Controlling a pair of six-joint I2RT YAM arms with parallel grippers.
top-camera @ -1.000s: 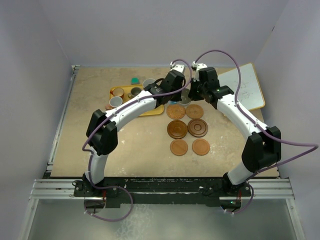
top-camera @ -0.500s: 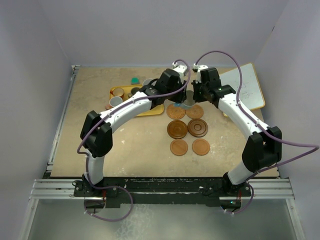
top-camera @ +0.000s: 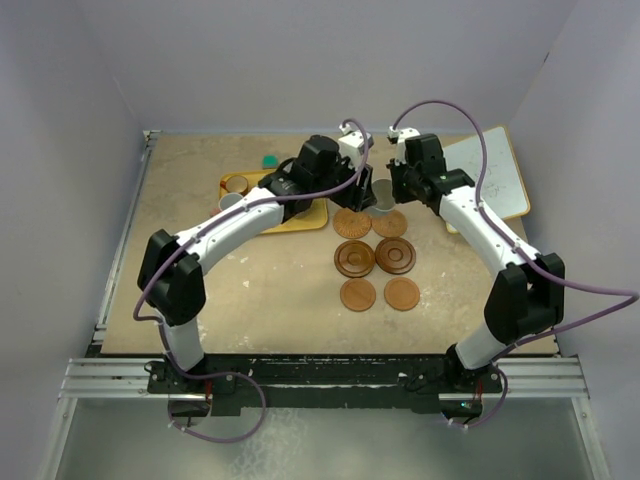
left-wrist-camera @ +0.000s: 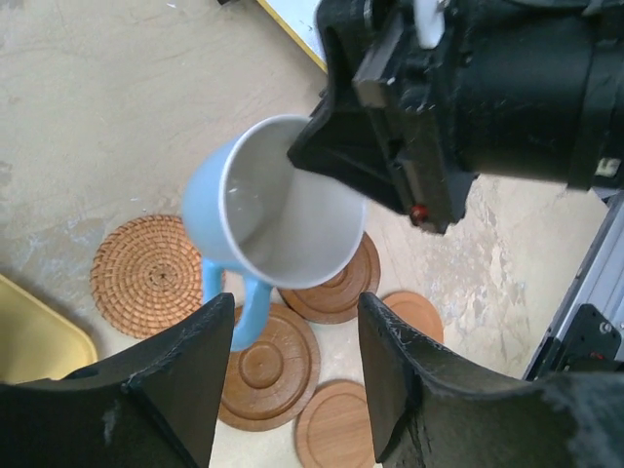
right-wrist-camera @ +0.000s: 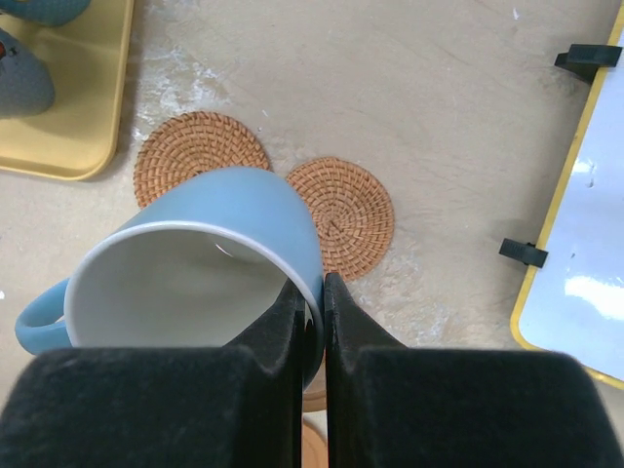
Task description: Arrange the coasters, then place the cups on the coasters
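The right fingers (right-wrist-camera: 312,300) are pinching the rim of a light blue cup (right-wrist-camera: 195,263), closed tight on the wall with one finger inside and one outside, and the cup is hanging tilted in the air with its open mouth facing the wrist camera and its handle sticking out to the side. The left fingers (left-wrist-camera: 292,317) are standing well apart just beside the cup, gripping nothing, with the cup's handle pointing down toward the gap between them. Below, six coasters (top-camera: 376,257) are lying flat on the tabletop (top-camera: 227,305) in two columns of three: two woven ones at the far end, two dark ringed ones in the middle, two plain orange-brown ones nearest the arm bases. From above, the cup is hovering over the far woven pair. Over to the left, a yellow tray (top-camera: 300,218) is carrying other cups (top-camera: 232,203).
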